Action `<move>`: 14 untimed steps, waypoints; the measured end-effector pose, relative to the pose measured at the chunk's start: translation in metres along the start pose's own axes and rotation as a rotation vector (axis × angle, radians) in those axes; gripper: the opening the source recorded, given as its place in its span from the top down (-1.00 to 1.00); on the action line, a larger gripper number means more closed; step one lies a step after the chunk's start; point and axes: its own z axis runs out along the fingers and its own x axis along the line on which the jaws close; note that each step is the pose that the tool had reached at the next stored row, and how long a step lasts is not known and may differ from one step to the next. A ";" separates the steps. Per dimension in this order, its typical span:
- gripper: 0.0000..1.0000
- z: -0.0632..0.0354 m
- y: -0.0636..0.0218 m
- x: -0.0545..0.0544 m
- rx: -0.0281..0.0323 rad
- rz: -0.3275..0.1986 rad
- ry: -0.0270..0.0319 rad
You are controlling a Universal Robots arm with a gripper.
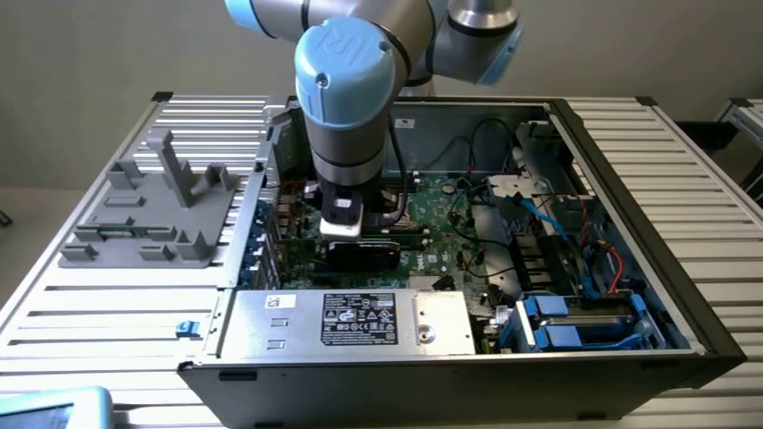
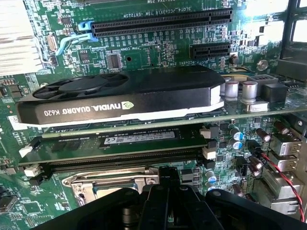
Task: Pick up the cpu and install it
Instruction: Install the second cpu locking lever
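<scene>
My gripper [image 2: 169,188] hangs low over the motherboard inside the open computer case [image 1: 644,223], its black fingers [image 2: 158,201] pressed together. Just beyond the fingertips lies the dark CPU socket with its metal frame [image 2: 108,179]. The cpu is hidden; I see nothing between the fingers. In the exterior view the arm reaches straight down into the case and the gripper [image 1: 356,234] sits above the board's middle, close to the black graphics card [image 1: 364,256].
A black NVIDIA graphics card [image 2: 120,93] and a memory stick [image 2: 120,139] lie just past the socket. Red wires [image 2: 283,175] and capacitors crowd one side. Outside the case, a grey plastic fixture [image 1: 155,214] stands on the slatted table. The power supply [image 1: 346,317] fills the case's near edge.
</scene>
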 end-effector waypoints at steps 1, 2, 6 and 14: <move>0.78 0.0004 0.0000 0.000 0.0000 0.000 -0.0001; 0.78 0.0007 -0.0002 0.000 0.0000 0.000 0.0000; 0.78 0.0018 -0.0013 0.000 0.0001 0.000 0.0000; 0.78 0.0032 -0.0017 0.000 0.0001 0.000 0.0000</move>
